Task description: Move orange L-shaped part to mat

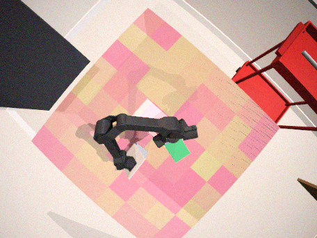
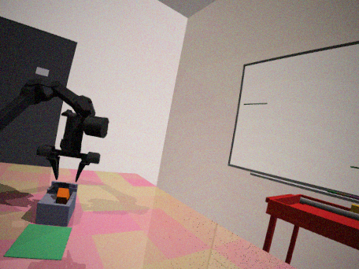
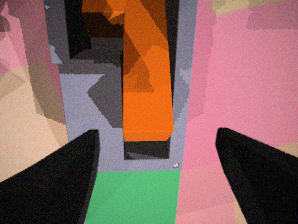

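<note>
The jaws hang spread above the grey tray — nothing between them. The orange part lies in the tray's pocket, its straight end tipped up — the green mat just beside the tray.

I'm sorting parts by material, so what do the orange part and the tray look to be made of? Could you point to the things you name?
The orange part point(image 2: 63, 194) point(image 3: 148, 112): probably matte plastic, evenly coloured, with no grain.

The tray point(image 2: 54, 214) point(image 3: 85, 120): perhaps painted metal or plastic; its flat grey-blue surface leaves it open.
</note>
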`<state>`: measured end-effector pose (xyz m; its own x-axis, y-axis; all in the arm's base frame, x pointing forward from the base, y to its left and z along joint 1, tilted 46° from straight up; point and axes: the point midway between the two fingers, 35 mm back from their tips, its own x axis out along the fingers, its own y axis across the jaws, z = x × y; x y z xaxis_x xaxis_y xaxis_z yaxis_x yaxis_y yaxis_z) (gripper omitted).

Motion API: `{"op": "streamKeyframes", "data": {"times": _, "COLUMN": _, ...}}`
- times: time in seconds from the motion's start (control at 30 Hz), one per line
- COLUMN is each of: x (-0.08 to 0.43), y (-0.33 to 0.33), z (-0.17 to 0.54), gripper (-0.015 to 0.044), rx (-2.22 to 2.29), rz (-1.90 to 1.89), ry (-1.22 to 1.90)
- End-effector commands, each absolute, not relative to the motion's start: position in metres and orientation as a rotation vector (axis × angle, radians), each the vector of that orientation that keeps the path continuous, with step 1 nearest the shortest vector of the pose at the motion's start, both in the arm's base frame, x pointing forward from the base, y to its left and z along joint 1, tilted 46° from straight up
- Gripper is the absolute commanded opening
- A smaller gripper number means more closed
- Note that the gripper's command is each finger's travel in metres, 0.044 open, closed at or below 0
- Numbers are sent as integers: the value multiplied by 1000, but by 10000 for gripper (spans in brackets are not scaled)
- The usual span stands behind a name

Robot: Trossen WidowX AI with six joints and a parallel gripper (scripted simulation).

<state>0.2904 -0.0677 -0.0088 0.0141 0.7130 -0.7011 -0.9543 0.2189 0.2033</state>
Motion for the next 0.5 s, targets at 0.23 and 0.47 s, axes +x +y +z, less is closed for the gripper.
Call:
{"op": "streamKeyframes", "data": {"times": 0.23, "x": 289, "y": -56, "z": -20, "gripper": 280, "rx": -363, "rz": 1347, "ry": 808}}
{"op": "streamKeyframes", "data": {"times": 0.47, "x": 290, "y": -48, "z": -28, "gripper": 280, "rx": -363, "rz": 1347, "ry": 808}}
